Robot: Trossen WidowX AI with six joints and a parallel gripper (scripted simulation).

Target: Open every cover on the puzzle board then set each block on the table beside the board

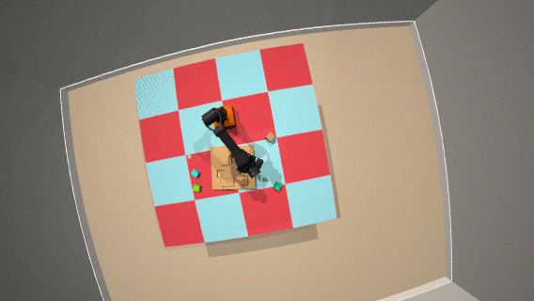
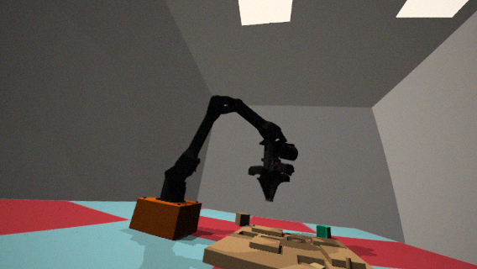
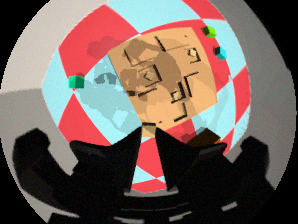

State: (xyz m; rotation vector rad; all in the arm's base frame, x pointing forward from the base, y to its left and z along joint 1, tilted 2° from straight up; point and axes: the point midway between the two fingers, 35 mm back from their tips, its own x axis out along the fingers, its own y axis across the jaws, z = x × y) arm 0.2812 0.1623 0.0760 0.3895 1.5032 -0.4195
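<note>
My gripper (image 1: 254,173) (image 2: 269,199) (image 3: 148,129) is shut on a small tan block (image 3: 149,132), held high above the right side of the tan puzzle board (image 1: 217,153) (image 2: 227,256) (image 3: 202,102). The board's covers and wells show as raised pieces and dark slots. Small light pieces (image 3: 149,76) (image 3: 193,53) (image 3: 176,94) show in or beside them; I cannot tell whether each is a block or a knob. On the table, clear of the board, lie a tan block (image 1: 270,136) (image 2: 242,218), a teal block (image 1: 277,186) (image 2: 323,231) (image 3: 76,82), a cyan block (image 1: 195,173) (image 3: 220,52) and a lime block (image 1: 196,188) (image 3: 209,32).
The orange arm base (image 1: 229,116) (image 2: 165,218) stands behind the board in the top view. A tiny pale object (image 1: 189,156) lies left of the board. The arm hides part of the board there. The table (image 1: 307,198) has red and light blue squares.
</note>
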